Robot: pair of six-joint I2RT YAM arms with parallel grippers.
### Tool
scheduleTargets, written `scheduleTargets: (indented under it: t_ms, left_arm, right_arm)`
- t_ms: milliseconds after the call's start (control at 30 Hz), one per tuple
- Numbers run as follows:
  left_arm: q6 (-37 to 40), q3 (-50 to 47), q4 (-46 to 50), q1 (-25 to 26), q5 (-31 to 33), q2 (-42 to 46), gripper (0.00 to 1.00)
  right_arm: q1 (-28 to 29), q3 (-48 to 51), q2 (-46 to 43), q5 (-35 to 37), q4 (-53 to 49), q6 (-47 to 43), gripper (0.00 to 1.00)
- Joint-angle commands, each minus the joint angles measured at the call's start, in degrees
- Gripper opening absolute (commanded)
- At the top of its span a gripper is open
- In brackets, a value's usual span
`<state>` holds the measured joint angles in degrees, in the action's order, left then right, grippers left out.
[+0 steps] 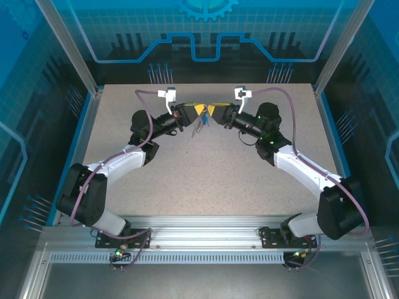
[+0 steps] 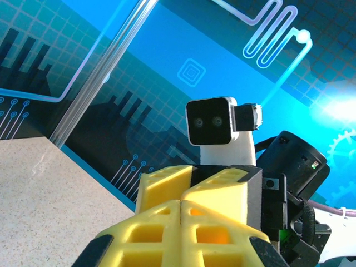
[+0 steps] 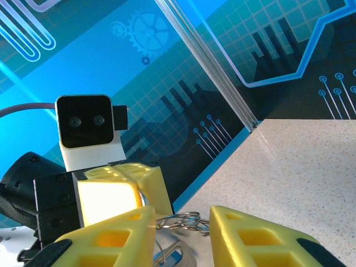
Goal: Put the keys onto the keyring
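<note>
I am holding my left hand (image 2: 181, 207) clenched, I judge on the keyring (image 3: 186, 221), which is hanging above the counter (image 1: 206, 187) near the middle of its far edge. My right hand (image 3: 182, 214) is standing part-parted around the silver ring, with the blue-headed key (image 3: 172, 258) dangling just below. I am judging that a slow, level closing will be serving best. Blue patterned walls (image 1: 199, 37) are enclosing the speckled counter.

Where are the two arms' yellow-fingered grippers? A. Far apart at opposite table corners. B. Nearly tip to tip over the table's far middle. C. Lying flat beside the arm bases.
B: in the top view the left gripper and right gripper face each other there, a small blue-headed silver key at their tips.
</note>
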<state>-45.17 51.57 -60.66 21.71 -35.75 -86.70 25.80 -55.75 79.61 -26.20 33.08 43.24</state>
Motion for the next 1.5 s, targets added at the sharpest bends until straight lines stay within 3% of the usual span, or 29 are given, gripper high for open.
scheduleTargets:
  t_ms: [0,700,933,1133,1333,1467]
  left_arm:
    - [-0.8,-0.4,-3.7,0.5,0.8,1.1,0.0]
    - [-0.6,-0.2,-3.7,0.5,0.5,0.8,0.0]
    - [-0.6,-0.2,-3.6,0.6,0.6,0.7,0.0]
    - [-0.4,-0.1,-3.6,0.6,0.7,0.5,0.0]
    - [0.8,0.5,-2.3,0.4,-0.3,0.9,0.0]
    - [2.7,1.7,1.7,-1.2,-2.9,2.2,0.23]
  right_arm:
    - [0.4,-2.5,0.7,-1.6,4.4,1.5,0.32]
    - [1.3,-2.2,0.6,-3.0,5.1,1.2,0.32]
    - [2.0,-3.2,1.7,-4.2,4.7,0.9,0.22]
    - [2.1,-3.6,2.0,-4.8,4.0,0.2,0.0]
    - [1.3,-4.4,2.0,-5.9,1.1,-2.1,0.0]
    - [-0.4,-6.5,2.0,-9.2,-4.1,-5.5,0.0]
